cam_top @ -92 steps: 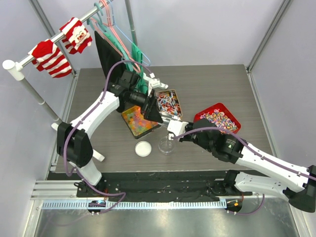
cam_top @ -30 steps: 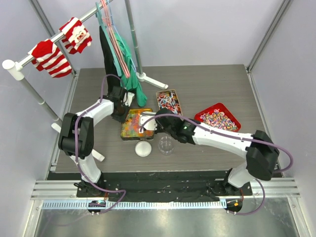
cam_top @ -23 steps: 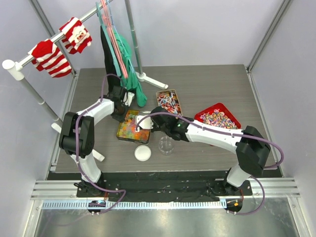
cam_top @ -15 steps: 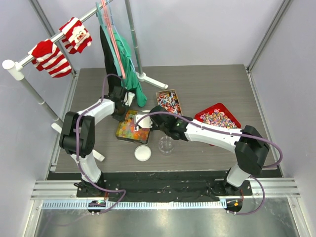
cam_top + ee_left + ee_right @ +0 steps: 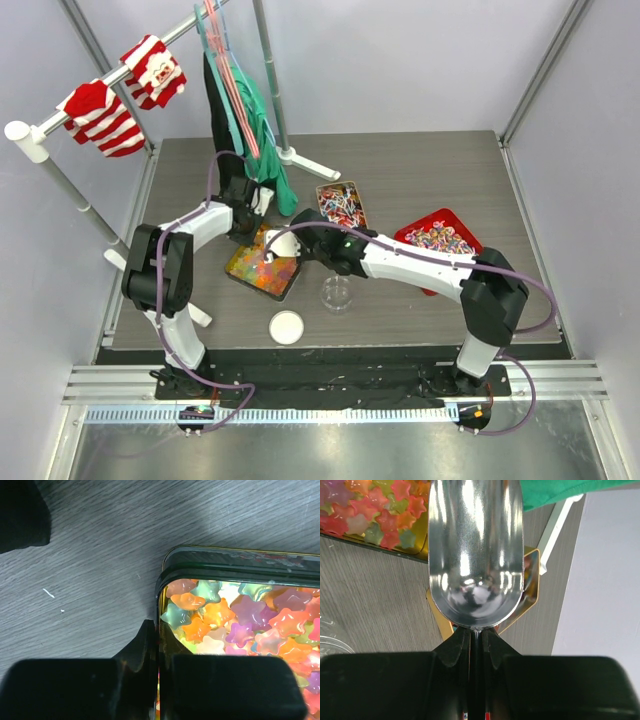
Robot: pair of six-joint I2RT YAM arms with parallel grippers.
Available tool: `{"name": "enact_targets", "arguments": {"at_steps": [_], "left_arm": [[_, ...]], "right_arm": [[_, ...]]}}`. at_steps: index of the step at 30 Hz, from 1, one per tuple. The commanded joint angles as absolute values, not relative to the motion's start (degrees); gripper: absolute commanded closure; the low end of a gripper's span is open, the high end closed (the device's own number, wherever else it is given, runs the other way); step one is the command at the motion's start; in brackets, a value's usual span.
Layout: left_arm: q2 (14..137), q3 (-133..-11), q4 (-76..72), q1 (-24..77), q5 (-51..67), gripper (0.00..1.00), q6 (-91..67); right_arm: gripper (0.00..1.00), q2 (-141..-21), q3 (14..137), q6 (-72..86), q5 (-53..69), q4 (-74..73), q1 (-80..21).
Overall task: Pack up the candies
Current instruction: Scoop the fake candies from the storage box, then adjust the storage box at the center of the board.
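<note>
Three trays of bright little candies [image 5: 250, 612] are counted: one gold metal tin [image 5: 240, 560], one silver metal tin [image 5: 362, 206], one red tray [image 5: 478, 245]. Also counted: one clear cup [image 5: 336, 293], one white round lid [image 5: 287, 327], one shiny silver scoop [image 5: 476, 550].

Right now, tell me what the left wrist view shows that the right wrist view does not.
Only the left wrist view: the left gripper shut on the rim of the gold-edged metal tin. Only the right wrist view: the right gripper holding the shiny silver metal scoop, which is empty, plus green cloth and a clear glass rim. Both: glossy star-shaped candies in that tin, on the grey wood-grain table.
</note>
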State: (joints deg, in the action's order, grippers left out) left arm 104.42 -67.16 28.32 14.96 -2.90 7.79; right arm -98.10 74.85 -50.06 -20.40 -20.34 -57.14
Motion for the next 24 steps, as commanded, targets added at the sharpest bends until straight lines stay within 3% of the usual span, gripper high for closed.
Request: {"name": "enact_targets", "arguments": {"at_steps": [1,10,24], "left_arm": [[103.4,-66.6,28.1,14.8,-5.1,1.0,9.4],[98.8,-67.7,26.2,14.9,-6.9,1.0,9.1],[95.4,-66.1,22.4,15.5,-6.8,1.0,10.2]], "right_arm": [[0.99,-100.7,80.2,-52.0,-21.7,-25.8,-58.2],[0.99,-108.7,88.8,-56.1,-27.5,-33.8,-60.3],[0.99,-119.3,97.9,-68.5,-38.9,-34.8,-60.3]]}}
